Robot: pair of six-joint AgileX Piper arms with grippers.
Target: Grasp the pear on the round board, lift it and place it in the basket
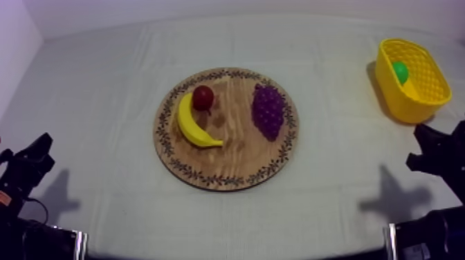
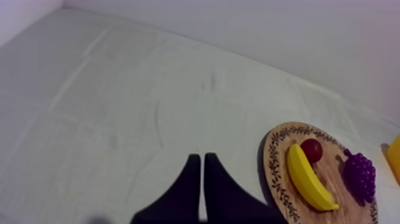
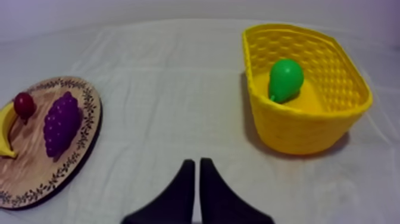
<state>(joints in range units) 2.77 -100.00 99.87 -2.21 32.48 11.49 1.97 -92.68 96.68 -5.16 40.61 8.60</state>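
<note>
The green pear (image 3: 285, 78) lies inside the yellow basket (image 3: 333, 122), which stands at the table's far right (image 1: 429, 97); the pear (image 1: 400, 71) shows green over its rim. The round wooden board (image 1: 239, 166) sits mid-table, carrying a banana (image 1: 192, 126), a small red fruit (image 1: 203, 97) and purple grapes (image 1: 268, 110). My left gripper (image 2: 199, 164) is shut on nothing over bare cloth, left of the board (image 2: 280, 179). My right gripper (image 3: 196, 167) is shut on nothing, in front of the basket. Both arms rest low: left arm (image 1: 24, 166), right arm (image 1: 436, 152).
A pale wall borders the table at the back and left. Bare cloth (image 1: 346, 187) lies between board and basket and along the front edge.
</note>
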